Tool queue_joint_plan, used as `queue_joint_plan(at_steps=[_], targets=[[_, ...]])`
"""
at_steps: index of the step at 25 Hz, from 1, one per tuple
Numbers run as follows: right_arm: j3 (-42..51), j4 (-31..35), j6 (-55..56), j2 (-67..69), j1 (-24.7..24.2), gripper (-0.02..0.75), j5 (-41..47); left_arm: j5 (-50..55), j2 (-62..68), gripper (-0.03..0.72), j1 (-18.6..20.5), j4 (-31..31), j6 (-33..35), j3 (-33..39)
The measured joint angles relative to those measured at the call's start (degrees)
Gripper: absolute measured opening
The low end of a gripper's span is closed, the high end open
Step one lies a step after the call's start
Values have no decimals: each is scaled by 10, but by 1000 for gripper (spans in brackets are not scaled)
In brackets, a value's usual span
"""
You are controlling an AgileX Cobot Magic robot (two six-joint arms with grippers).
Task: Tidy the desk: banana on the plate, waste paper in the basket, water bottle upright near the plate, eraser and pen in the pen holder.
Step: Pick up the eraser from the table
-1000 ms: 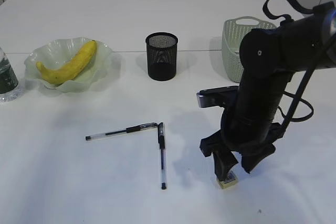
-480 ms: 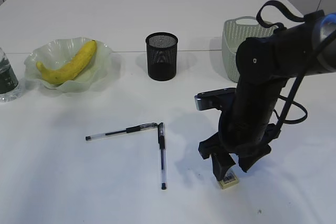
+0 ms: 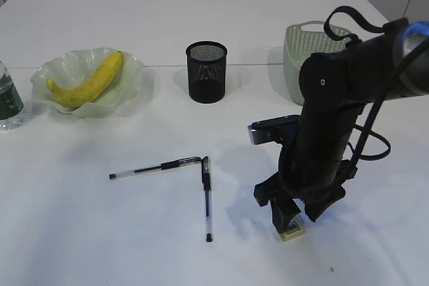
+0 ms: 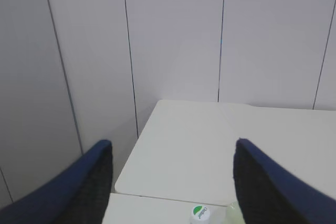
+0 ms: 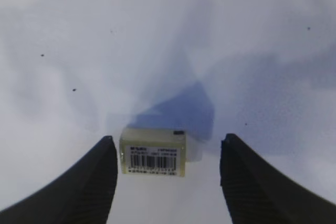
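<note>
Right now my right gripper (image 5: 168, 169) is down at the desk (image 3: 100, 232) with its jaws spread apart, and the eraser (image 5: 153, 158) lies between them, closer to the left finger than the right; I cannot tell whether that finger touches it. Nothing is clamped. In the exterior view the same gripper (image 3: 299, 213) stands over the eraser (image 3: 291, 232) at about five o'clock on the desk.

My left gripper (image 4: 170, 182) is also spread wide and empty, looking out past the desk's far edge toward a panelled wall (image 4: 173, 35), with the white cap of the water bottle (image 4: 199, 214) just below it.

Outward from the eraser, two pens lie toward nine o'clock, their ends meeting in a corner: one pen (image 3: 155, 167) runs sideways, the other pen (image 3: 206, 197) runs toward me. The pen holder (image 3: 206, 72) stands at twelve o'clock, the basket (image 3: 301, 55) at two o'clock behind my right arm. The banana (image 3: 88, 82) rests in the plate (image 3: 134, 72) at ten o'clock, and the water bottle (image 3: 8, 98) stands upright just beside the plate at the left edge.
</note>
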Motion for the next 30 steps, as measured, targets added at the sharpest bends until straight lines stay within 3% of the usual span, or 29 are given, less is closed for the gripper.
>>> queue_joint_plan(at_steps=[24,30], targets=[[0,-25,-11,9,0,463,-8,0,0,496,0,0,0,0],[0,-3,-11,10,0,463,7,0,0,495,0,0,0,0]])
